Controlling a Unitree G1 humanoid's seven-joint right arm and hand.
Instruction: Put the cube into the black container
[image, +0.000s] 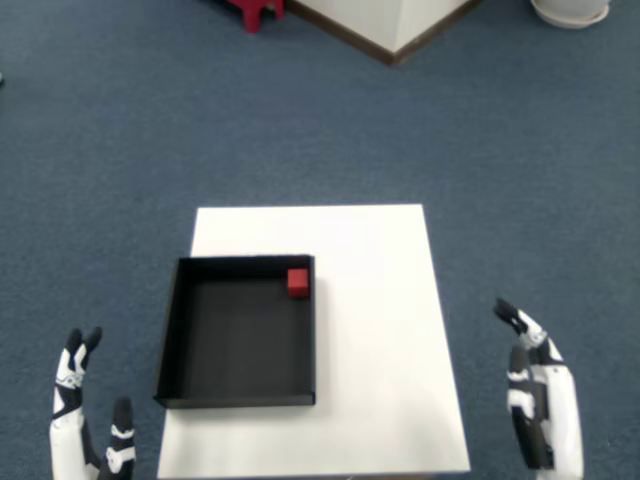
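Beside the white table (370, 330), the right hand (540, 405) hangs empty, fingers released, nothing near it.

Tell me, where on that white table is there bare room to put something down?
The white table is bare right of the black container, plus a strip behind it. The container floor is free except the red cube in its far right corner.

The right hand (540, 400) is mostly white, with smooth hard shells like plastic. Its fingertips (503, 312) are black. Black bands sit between the white pieces, where the fingers bend, and a long black strip runs along its inner side. The left hand (80, 420) looks the same: white pieces, black tips and black joints. It has thin fingers made of short blocks in a row, and small dark marks on the white parts.
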